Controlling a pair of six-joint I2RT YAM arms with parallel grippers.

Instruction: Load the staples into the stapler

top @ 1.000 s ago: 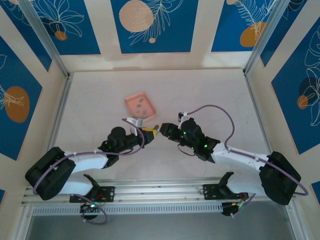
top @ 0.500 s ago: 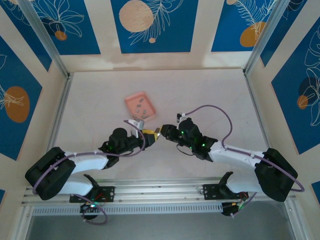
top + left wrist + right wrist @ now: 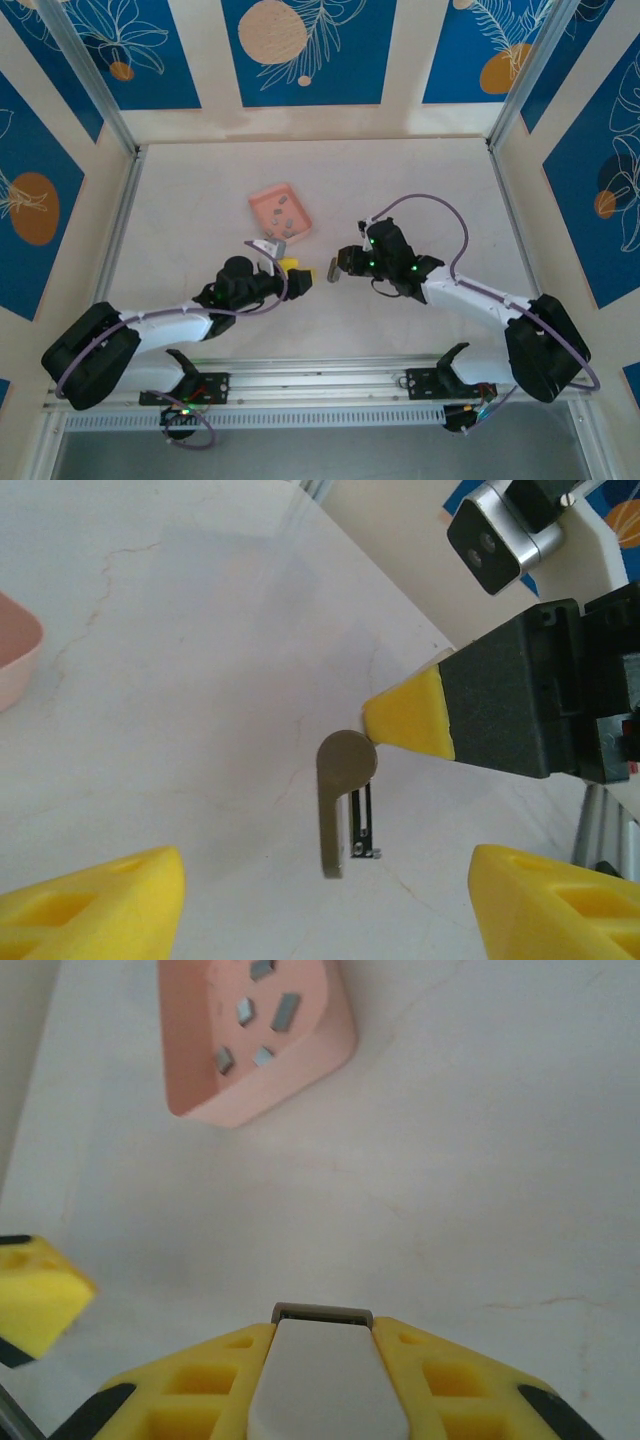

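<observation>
Now the right pincer [image 3: 322, 1345] is clenched on the small grey metal stapler [image 3: 325, 1390] at lower centre; the left pincer [image 3: 325, 905] stands released. Several tiny grey metallic staples [image 3: 262, 1012] lie in the salmon-pink rectangular tray [image 3: 250, 1095], upper left.

Open tabletop [image 3: 420, 190] all round; tray [image 3: 258, 203] just beyond left gripper [image 3: 298, 276], right gripper [image 3: 336, 268] w/ stapler [image 3: 333, 820] close opp.

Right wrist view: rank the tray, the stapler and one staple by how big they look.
1. tray
2. stapler: nearly as big, but it sits right at the lens and the frame edge cuts it off, so places 1 and 2 are unsure.
3. staple: by far the smallest.
</observation>
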